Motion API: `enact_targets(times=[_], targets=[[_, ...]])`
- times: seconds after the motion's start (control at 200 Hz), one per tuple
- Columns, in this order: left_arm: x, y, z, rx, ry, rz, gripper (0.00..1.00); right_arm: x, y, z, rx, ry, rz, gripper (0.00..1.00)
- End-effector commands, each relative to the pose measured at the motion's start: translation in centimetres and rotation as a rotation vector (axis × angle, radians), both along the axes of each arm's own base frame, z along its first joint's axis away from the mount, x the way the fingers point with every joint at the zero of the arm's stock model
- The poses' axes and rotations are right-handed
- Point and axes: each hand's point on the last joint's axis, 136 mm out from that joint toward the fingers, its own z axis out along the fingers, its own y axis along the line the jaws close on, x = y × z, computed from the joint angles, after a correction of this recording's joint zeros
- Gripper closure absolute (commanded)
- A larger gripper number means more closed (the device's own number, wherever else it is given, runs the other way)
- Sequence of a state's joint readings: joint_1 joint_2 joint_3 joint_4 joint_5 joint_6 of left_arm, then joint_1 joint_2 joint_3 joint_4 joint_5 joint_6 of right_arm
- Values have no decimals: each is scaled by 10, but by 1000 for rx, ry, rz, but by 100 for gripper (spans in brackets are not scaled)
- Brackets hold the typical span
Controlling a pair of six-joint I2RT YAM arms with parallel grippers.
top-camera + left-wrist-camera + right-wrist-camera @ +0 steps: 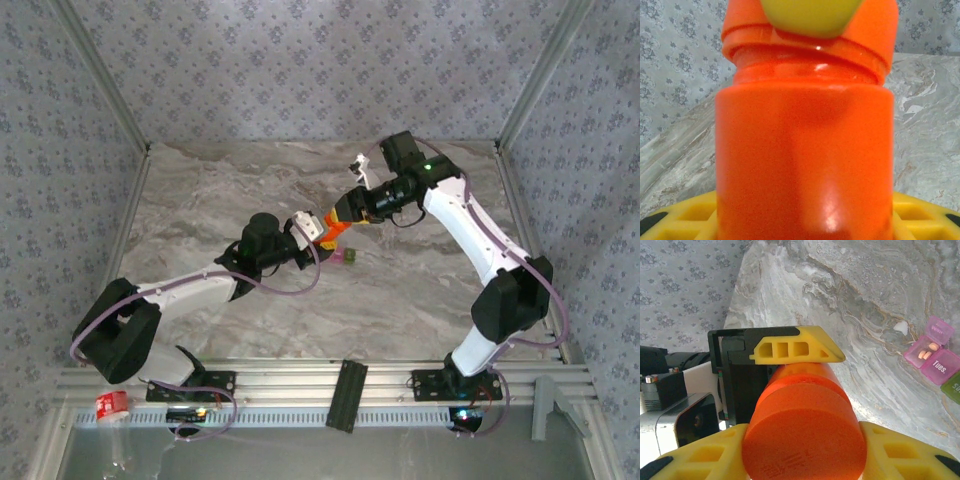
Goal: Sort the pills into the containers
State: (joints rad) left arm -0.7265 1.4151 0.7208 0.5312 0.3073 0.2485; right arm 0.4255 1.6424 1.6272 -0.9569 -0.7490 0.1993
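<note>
You've got the containers (932,357), a pink + olive pair, lying on the table (420,290) near the orange bottle (335,232). The pink lid is open w/ pills (926,354) inside. Left gripper (312,228) is clamped on the bottle's body, and right gripper (345,212) is opening round its cap (802,440).

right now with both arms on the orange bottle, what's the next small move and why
Probably let go of the cap with the right fingers while the left fingers hold the bottle steady. The cap looks seated on the neck, the left pair is clamped while the right is opening, and the pill box sits with a pink compartment open.
</note>
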Motion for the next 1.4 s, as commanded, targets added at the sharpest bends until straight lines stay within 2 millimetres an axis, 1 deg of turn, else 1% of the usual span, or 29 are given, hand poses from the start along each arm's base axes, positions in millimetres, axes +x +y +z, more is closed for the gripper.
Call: enact_targets(times=[0.0, 0.105, 0.195, 0.25, 0.43, 0.595, 0.715, 0.839, 0.984, 1.124, 1.299, 1.399], targets=[[0, -10, 50, -126, -110, -24, 100, -13, 7, 19, 72, 33, 20, 47], [0, -10, 49, -123, -110, -24, 100, -10, 5, 23, 77, 24, 5, 44], [1, -10, 49, -121, -110, -21, 100, -8, 3, 26, 81, 18, -6, 35], [1, -10, 49, -121, -110, -19, 100, -7, 2, 28, 84, 14, -12, 32], [1, -10, 49, -121, -111, -20, 100, -4, -1, 36, 102, -3, -26, 28], [4, -10, 48, -127, -105, -11, 100, -1, -6, 45, 112, -29, -46, 19], [6, -10, 51, -153, -101, 1, 100, 5, -16, 54, 116, -56, -89, 14], [10, -8, 54, -193, -83, 16, 100, 12, -32, 64, 135, -75, -149, 11], [11, -6, 61, -241, -68, 17, 100, 21, -46, 73, 157, -82, -227, 10], [14, -4, 67, -288, -49, 22, 100, 22, -46, 77, 139, -109, -245, 10], [16, -5, 73, -331, -15, 13, 100, 20, -38, 73, 93, -141, -241, 10], [16, -7, 73, -353, 15, -4, 100, 21, -33, 73, 72, -159, -239, 10]])
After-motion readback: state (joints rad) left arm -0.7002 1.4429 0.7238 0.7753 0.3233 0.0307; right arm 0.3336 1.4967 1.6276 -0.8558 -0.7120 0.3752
